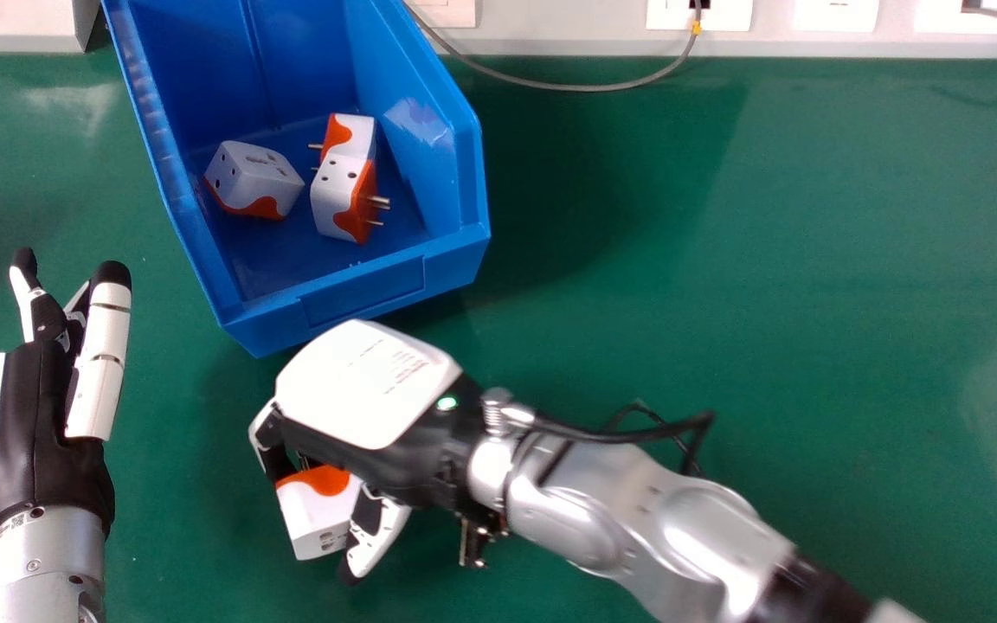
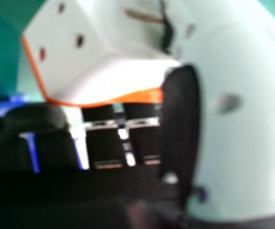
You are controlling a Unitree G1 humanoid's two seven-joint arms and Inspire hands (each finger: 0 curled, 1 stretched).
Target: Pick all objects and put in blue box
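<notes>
The blue box (image 1: 360,290) runs past my head view's top edge | the right hand (image 1: 364,381) hides part of a plug adapter (image 1: 317,519) from me | inside the box, a front adapter (image 1: 338,195) partly covers a rear adapter (image 1: 362,130) | bottom edge crops the left forearm (image 1: 48,554)

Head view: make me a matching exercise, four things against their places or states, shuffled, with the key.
1. Left hand
2. Right hand
3. Blue box
4. Grey cable

A. Sagging in a curve near the view's top edge
B. Has adapters inside
C. Straight-fingered, holding nothing
D. Grips a white-and-orange adapter

Pairs: 1-C, 2-D, 3-B, 4-A
</notes>
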